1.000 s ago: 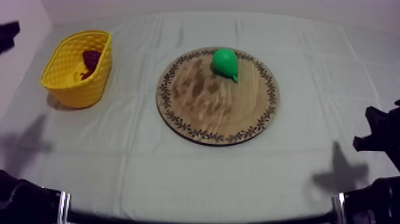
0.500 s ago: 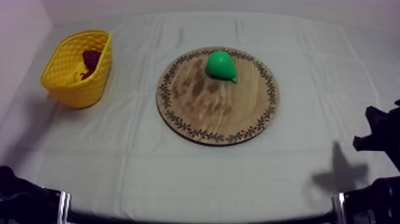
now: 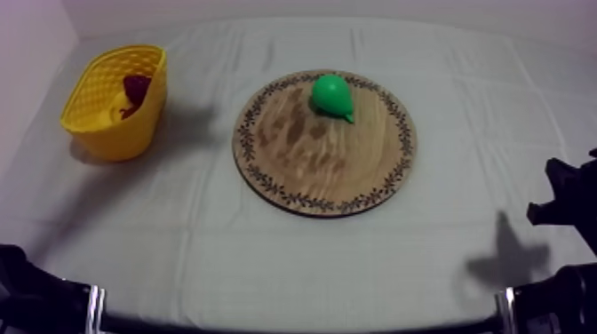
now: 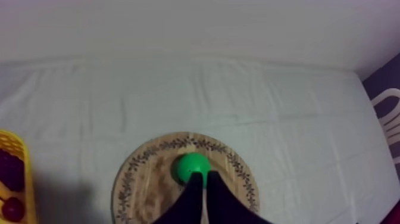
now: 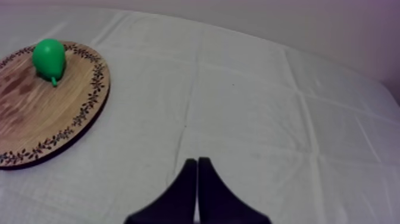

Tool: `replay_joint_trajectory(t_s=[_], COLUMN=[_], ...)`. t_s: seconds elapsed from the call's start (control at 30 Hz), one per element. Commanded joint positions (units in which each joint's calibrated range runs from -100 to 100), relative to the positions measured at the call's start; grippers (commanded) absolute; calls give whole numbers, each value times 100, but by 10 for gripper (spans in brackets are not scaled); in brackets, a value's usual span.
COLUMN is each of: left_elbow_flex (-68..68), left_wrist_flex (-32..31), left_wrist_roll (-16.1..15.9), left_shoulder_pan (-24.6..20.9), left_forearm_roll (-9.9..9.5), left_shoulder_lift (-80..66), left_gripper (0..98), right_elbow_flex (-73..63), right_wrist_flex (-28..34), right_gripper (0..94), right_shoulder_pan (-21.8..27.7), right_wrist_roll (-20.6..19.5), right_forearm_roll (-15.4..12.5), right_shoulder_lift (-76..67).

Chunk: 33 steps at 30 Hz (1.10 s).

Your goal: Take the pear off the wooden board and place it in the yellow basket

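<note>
1. A grey-white cloth (image 3: pixel 293 258) covers the table. The right gripper (image 5: pixel 197 161) hangs over a bare stretch of it, its 2 fingers pressed together in a narrow wedge and holding nothing.
2. The round wooden board (image 3: pixel 311 169) lies ahead of and below the left gripper (image 4: pixel 203 177), and well ahead-left of the right fingers.
3. The yellow basket (image 3: pixel 107 124) stands well off to the left of the left fingers.
4. The left gripper has its 2 fingers together and empty, with the tips pointing at the pear (image 3: pixel 331 94).
5. The pear rests on the board near its rim, far below and ahead of the left fingertips. They do not touch it.
6. A small red fruit (image 4: pixel 12 208) lies inside the basket.
</note>
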Motion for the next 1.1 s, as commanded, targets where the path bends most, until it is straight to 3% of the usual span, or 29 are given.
replay_joint_trajectory(t_s=[0.0,0.3,0.37,0.5,0.6,0.7,0.9,1.07], left_elbow_flex=[-220,-435,-479,-603,-696,-803,-1032,-1280], left_wrist_flex=[55,-53,-143,-217,-232,-207,-200,-267], left_wrist_roll=[155,421,470,534,327,112,138,262], left_shoulder_pan=[50,231,265,320,354,369,386,381], left_forearm_roll=[-12,-21,-28,-18,119,263,340,317], left_shoulder_lift=[589,1994,2242,2654,2904,3113,3436,3693], left_gripper=[0,2,40,288,532,698,810,820], right_elbow_flex=[5,5,5,5,5,5,5,5], right_wrist_flex=[7,7,7,7,7,7,7,7], right_gripper=[5,5,5,5,5,5,5,5], right_shoulder_pan=[-3,-3,-3,-3,-3,-3,-3,-3], right_wrist_roll=[-1,-1,-1,-1,-1,-1,-1,-1], right_forearm_roll=[1,1,1,1,1,1,1,1], right_shoulder_lift=[1,1,1,1,1,1,1,1])
